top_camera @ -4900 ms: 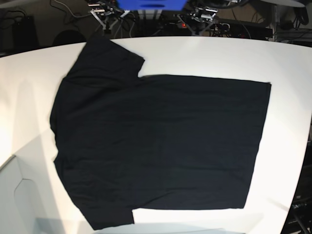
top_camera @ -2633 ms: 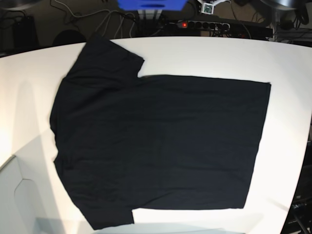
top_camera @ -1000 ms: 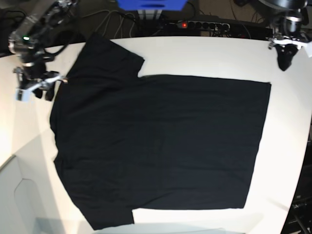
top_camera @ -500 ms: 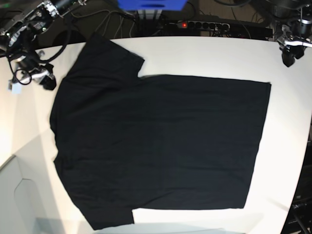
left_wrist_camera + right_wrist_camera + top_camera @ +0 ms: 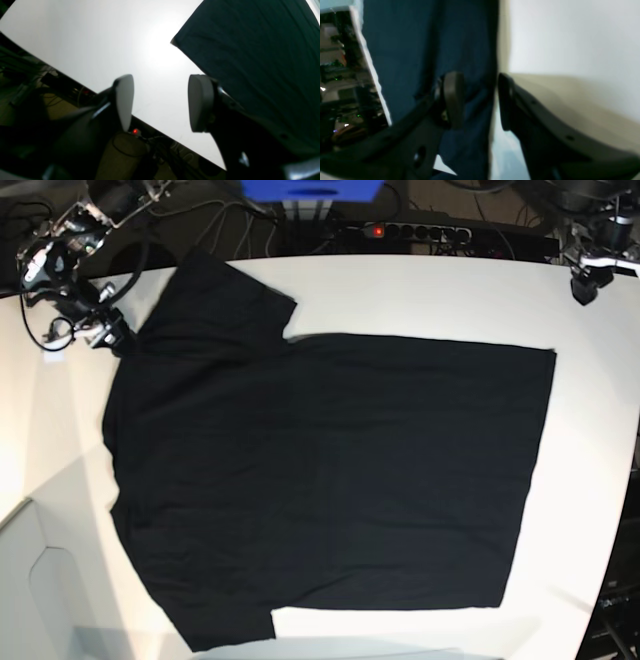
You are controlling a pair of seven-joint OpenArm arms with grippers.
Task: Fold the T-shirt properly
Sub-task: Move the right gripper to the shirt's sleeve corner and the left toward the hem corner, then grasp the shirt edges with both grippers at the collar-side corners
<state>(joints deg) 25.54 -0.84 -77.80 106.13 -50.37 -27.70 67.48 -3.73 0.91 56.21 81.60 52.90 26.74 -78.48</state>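
Note:
The black T-shirt (image 5: 330, 470) lies spread flat on the white table (image 5: 420, 290), sleeves to the left and hem to the right, with no print showing. My right gripper (image 5: 105, 332) hangs at the far left by the upper sleeve. In the right wrist view it (image 5: 478, 100) is open, its fingers (image 5: 453, 100) straddling the dark cloth's (image 5: 420, 50) edge. My left gripper (image 5: 583, 285) hovers at the back right corner of the table. In the left wrist view it (image 5: 161, 102) is open over bare table, with the shirt's hem corner (image 5: 250, 50) just beyond.
A power strip with a red light (image 5: 410, 230), cables and a blue object (image 5: 310, 188) lie behind the table's back edge. A pale box-like form (image 5: 40, 580) sits at the front left. The table edge curves away at the right (image 5: 625, 430).
My right gripper has moved left and forward, reaching the upper sleeve's edge. My left gripper has moved up and right to the back right corner. The T-shirt has not moved.

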